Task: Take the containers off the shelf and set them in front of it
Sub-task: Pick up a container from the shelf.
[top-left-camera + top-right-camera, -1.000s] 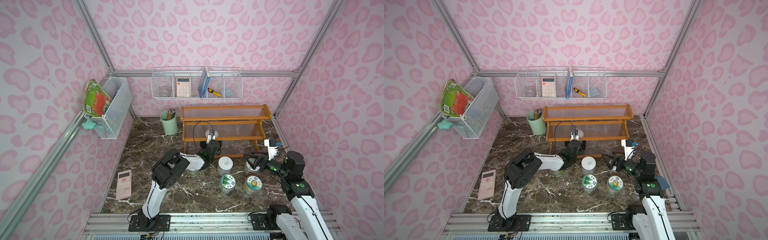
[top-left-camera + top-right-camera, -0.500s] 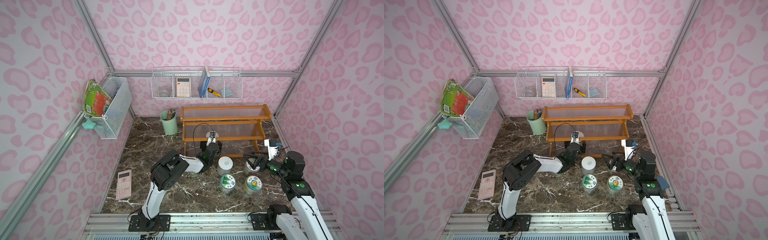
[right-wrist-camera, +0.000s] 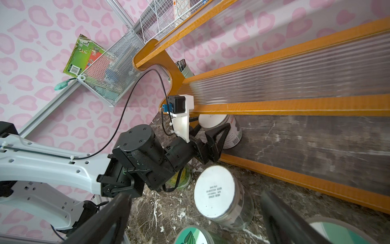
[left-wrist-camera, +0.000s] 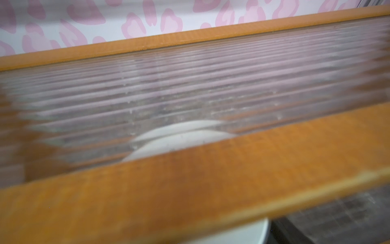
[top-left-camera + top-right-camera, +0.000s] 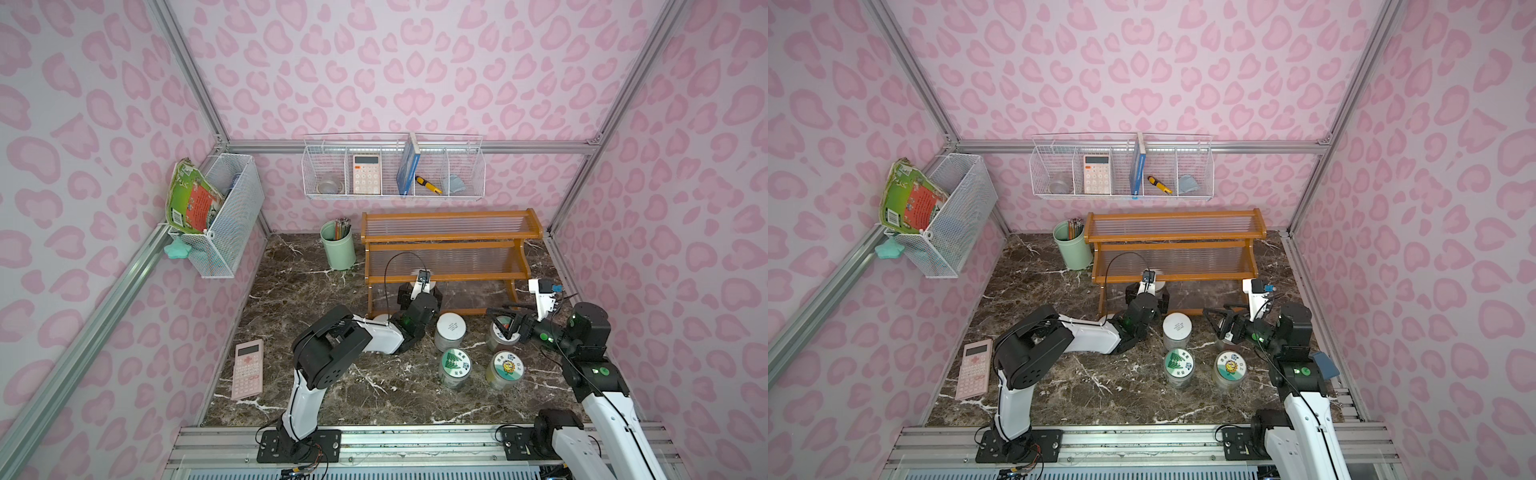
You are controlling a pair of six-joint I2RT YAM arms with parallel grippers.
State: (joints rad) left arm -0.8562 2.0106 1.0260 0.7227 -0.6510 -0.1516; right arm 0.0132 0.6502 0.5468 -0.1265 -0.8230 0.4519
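The shelf (image 5: 449,239) stands at the back. One white-lidded container (image 3: 213,123) sits on its lowest tier. My left gripper (image 5: 419,291) reaches in with its jaws spread either side of that jar; whether they touch it does not show. In front stand a white-lidded jar (image 5: 450,328), a green-lidded jar (image 5: 456,363) and a flower-lidded jar (image 5: 507,366). Another white lid (image 5: 380,319) peeks out behind the left forearm. My right gripper (image 5: 494,324) hovers open just above a pictured-lid jar (image 5: 496,344), holding nothing. The left wrist view is blurred, showing the shelf rail (image 4: 190,190) and white lid (image 4: 179,137).
A mint-green pencil cup (image 5: 337,249) stands left of the shelf. A pink calculator (image 5: 248,369) lies at the front left. White wire baskets hang on the back wall (image 5: 392,170) and the left wall (image 5: 224,216). The jars in front stand close together between the two arms.
The left forearm has sunk a little toward the table while its gripper stays at the shelf's lowest tier. The right arm and the jars in front have not moved.
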